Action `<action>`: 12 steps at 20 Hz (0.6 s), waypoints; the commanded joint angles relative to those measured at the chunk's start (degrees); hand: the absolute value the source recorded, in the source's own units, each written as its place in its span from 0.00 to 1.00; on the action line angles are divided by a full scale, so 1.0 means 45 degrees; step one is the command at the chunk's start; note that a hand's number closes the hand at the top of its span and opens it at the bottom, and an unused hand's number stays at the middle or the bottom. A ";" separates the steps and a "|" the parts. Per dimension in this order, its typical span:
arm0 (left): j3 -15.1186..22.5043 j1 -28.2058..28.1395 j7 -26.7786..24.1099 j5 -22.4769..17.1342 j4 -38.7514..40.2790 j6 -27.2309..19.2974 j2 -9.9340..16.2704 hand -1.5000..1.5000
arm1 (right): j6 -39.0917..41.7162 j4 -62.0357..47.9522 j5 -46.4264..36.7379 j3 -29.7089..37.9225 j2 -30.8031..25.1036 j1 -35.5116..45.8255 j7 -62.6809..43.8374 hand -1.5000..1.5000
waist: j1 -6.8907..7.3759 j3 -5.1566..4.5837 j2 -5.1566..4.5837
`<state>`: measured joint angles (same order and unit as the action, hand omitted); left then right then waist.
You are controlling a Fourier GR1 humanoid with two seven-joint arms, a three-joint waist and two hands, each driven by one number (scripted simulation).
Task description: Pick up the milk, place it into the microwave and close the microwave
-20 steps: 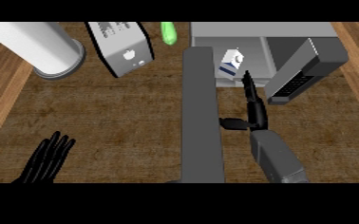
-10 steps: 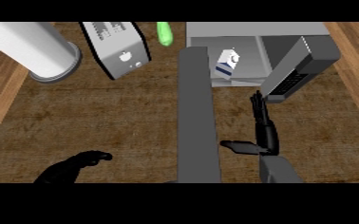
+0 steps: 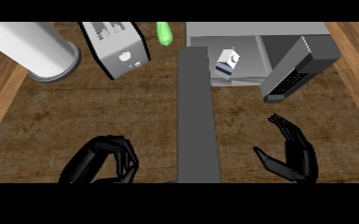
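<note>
Right hand (image 3: 291, 154) pulling back from milk (image 3: 226, 62), fingers released; left hand (image 3: 105, 161) clenching | milk sitting inside microwave (image 3: 280, 38) | next: swinging door (image 3: 298, 71) shut

- The counter (image 3: 105, 109) shows dark, grained wood with a matt look.
- The microwave (image 3: 280, 38) looks like smooth grey metal, its door (image 3: 298, 69) darker.
- The milk (image 3: 226, 62) carton looks like white paper.
- Both hands, left (image 3: 101, 161) and right (image 3: 291, 154), look like glossy black plastic.
- The cylinder (image 3: 35, 52) is smooth and pale.

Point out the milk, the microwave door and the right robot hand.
milk (image 3: 226, 62): head view, carton's front face.
microwave door (image 3: 298, 71): head view, middle of the open panel.
right robot hand (image 3: 298, 154): head view, palm.
</note>
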<state>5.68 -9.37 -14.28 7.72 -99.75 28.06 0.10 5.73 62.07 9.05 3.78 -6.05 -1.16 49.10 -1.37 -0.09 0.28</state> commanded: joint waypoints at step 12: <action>0.5436 0.5459 -0.0612 0.1506 0.5448 -0.5672 -0.0020 1.00 | 0.0924 0.4005 0.0809 0.0956 -0.1603 -0.2735 -0.0916 0.00 | -0.0008 0.0011 -0.0083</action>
<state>21.60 10.09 -16.39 13.17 -80.84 11.13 0.20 8.91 78.86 13.16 7.23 -11.40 -12.48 44.48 -1.17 -0.05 0.03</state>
